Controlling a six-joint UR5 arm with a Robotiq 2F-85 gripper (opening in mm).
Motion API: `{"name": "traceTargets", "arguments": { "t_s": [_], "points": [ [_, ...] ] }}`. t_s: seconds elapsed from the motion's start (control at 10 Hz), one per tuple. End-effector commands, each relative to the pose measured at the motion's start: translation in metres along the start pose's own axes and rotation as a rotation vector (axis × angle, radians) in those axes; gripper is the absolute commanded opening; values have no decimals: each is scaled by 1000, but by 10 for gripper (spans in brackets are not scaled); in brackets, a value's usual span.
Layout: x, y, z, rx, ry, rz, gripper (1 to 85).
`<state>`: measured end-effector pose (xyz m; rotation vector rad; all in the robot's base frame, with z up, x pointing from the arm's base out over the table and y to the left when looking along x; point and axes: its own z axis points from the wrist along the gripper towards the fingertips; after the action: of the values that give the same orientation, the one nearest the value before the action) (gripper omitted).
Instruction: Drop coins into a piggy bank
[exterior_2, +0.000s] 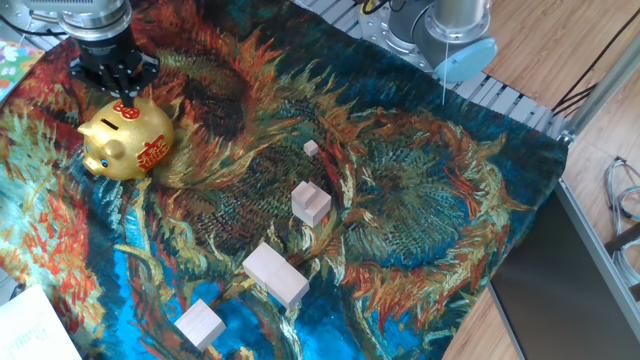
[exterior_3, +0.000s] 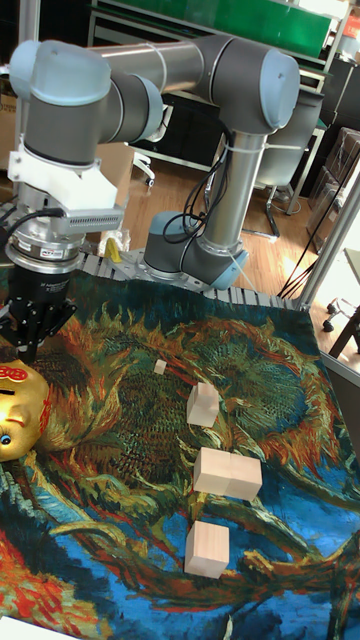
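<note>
The gold piggy bank (exterior_2: 127, 142) with red markings stands at the far left of the sunflower cloth; in the tall fixed view the piggy bank (exterior_3: 18, 410) is cut off by the left edge. My gripper (exterior_2: 123, 98) hangs right over its back, pointing straight down, with the fingertips drawn together just above the red mark on top. In the tall fixed view the gripper (exterior_3: 27, 346) also narrows to a point above the bank. No coins show anywhere, neither between the fingers nor on the cloth.
Several pale wooden blocks lie mid-cloth: a tiny one (exterior_2: 311, 148), a medium one (exterior_2: 311, 203), a large one (exterior_2: 275, 275) and another (exterior_2: 200, 324) near the front. The arm's base (exterior_2: 455, 30) stands at the back. White paper (exterior_2: 35, 330) lies front left.
</note>
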<state>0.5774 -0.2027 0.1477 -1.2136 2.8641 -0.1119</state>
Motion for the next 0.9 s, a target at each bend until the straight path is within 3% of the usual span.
{"name": "traceTargets", "arguments": {
  "t_s": [0.0, 0.2, 0.6, 0.8],
  "points": [
    [-7, -2, 0, -3, -23, -51, 13],
    [-13, -25, 0, 23, -9, -159, 13],
    [-10, -26, -1, 39, 19, -107, 13],
    [-14, -24, -1, 32, 3, -132, 13]
  ]
}}
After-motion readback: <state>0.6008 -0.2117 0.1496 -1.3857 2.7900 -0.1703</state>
